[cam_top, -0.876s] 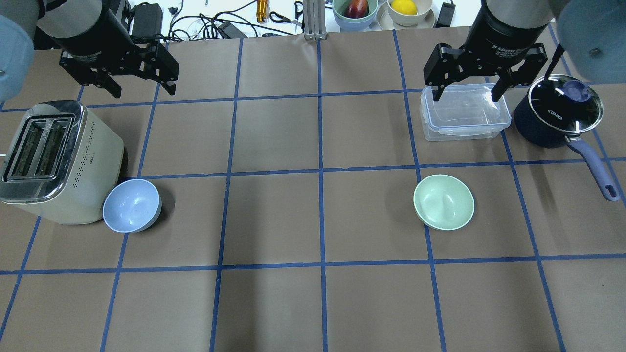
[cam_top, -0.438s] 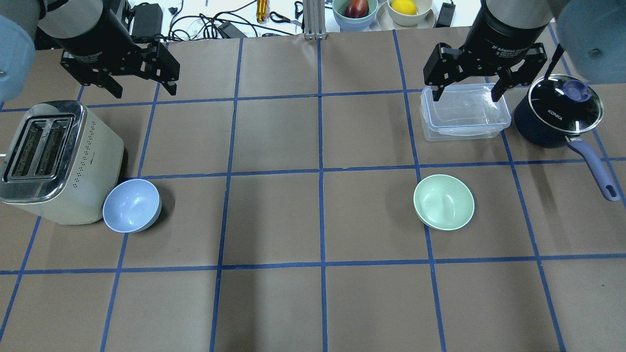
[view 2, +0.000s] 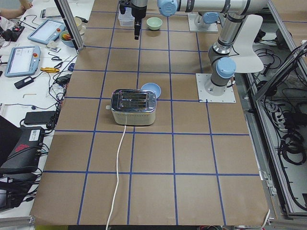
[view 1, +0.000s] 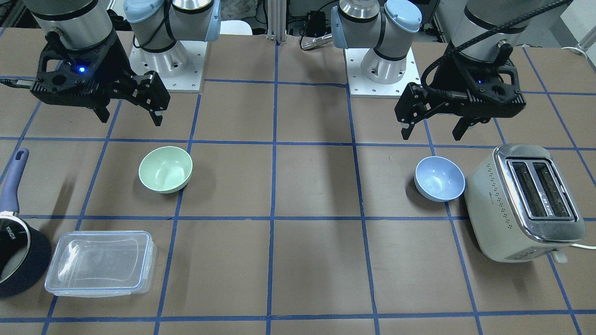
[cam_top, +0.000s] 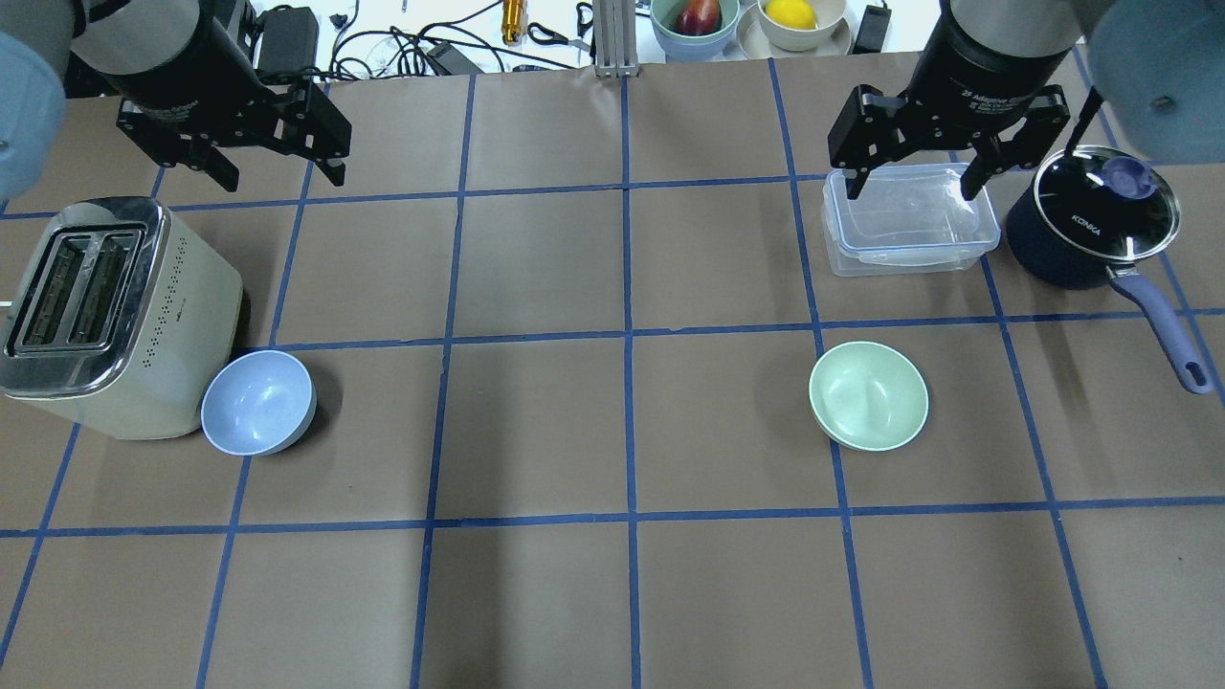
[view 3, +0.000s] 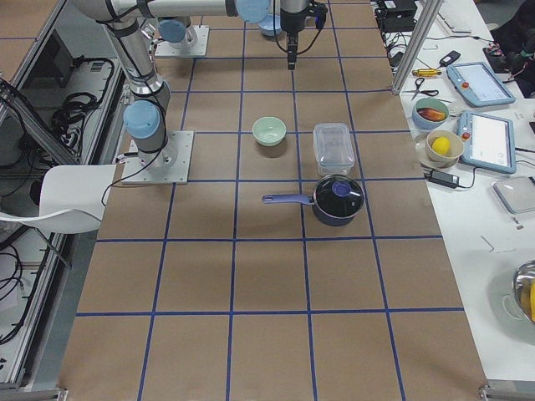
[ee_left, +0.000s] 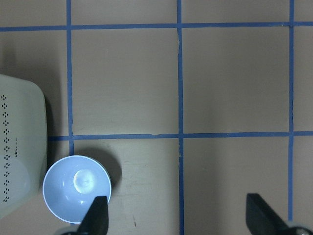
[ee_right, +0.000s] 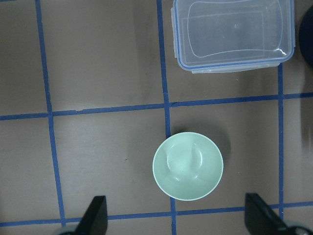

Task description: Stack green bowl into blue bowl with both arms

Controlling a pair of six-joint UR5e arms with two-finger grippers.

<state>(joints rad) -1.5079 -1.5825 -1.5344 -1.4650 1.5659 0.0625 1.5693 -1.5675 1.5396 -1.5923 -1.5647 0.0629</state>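
- Hangs up off the table with jaws spread wide and nothing between them: left gripper [cam_top: 282, 178], in the air near the toaster [cam_top: 115, 316], touching nothing.
- Hangs the same way, jaws wide and empty: right gripper [cam_top: 914, 187], well apart from the toaster, over the other half of the table [cam_top: 536, 431].
- Shows a blue light lit on each gripper body in the front-facing view.
- Sits upright and empty just beside the toaster, at its corner toward the table's middle: blue bowl [cam_top: 258, 402]; cannot tell whether rim and toaster touch.
- Shows that bowl low in the left wrist view, next to one fingertip, with the toaster's dotted side at the edge.
- Sits upright and empty well apart from the toaster, across the table on the right arm's side: green bowl [cam_top: 869, 395], not stacked, touched by no gripper.
- Lies well apart from the toaster, near the green bowl: clear lidded container [cam_top: 909, 234].
- Stands farthest from the toaster, just beside the container: dark pot [cam_top: 1091, 230], glass lid on, purple handle pointing away from the toaster.
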